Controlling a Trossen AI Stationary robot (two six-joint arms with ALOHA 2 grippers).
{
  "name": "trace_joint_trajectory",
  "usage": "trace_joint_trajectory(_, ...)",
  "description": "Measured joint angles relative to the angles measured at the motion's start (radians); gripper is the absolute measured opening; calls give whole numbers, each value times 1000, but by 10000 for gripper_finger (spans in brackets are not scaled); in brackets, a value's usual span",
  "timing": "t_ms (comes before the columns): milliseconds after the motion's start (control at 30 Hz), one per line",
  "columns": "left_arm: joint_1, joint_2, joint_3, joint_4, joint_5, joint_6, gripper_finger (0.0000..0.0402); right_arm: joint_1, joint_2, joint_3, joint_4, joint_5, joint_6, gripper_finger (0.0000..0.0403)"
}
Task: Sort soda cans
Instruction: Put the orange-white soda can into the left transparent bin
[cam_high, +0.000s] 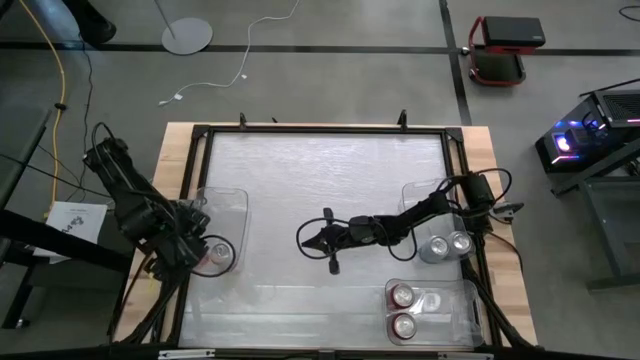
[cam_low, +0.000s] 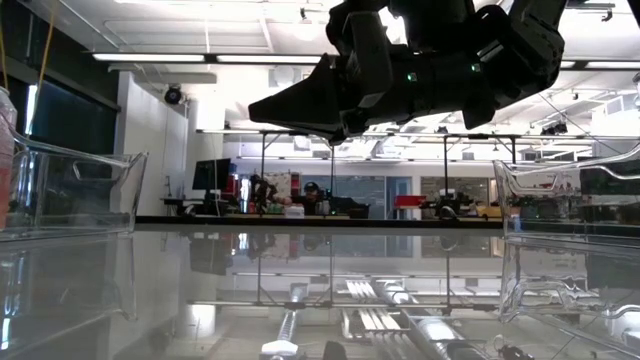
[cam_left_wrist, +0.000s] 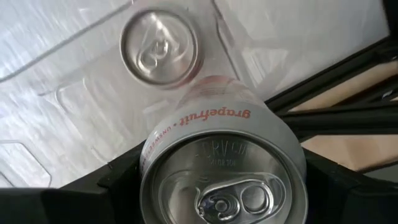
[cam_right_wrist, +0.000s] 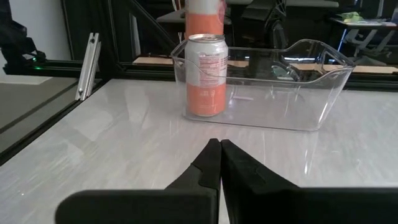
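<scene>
The grapefruit can (cam_left_wrist: 224, 168) was held upright, its long axis vertical, between the parted fingers of the left gripper (cam_high: 195, 252), directly above the left clear tray (cam_high: 222, 205), where a second pink-white can (cam_left_wrist: 160, 46) already stood beside the drop point. It was judged that only a straight descent into the tray remained. The right gripper (cam_high: 318, 240), its jaws shut on nothing, was hung over mid-table, well apart from the silver cans (cam_high: 447, 245) and red cans (cam_high: 403, 310).

Read "grapefruit" in orange-red lettering, upside down, along the shoulder of the pale can (cam_left_wrist: 221, 124). Found smaller print beside it too blurred to read.
</scene>
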Motion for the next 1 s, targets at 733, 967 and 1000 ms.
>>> trace_joint_trajectory(733,1,-56,-44,1,-82,-64,288,8,0,0,0,3,19,0)
trace_joint_trajectory(967,1,-55,-44,1,-79,-101,288,15,0,0,0,-2,19,0)
trace_joint_trajectory(1000,1,-55,-44,1,-78,-110,288,15,0,0,0,-2,19,0)
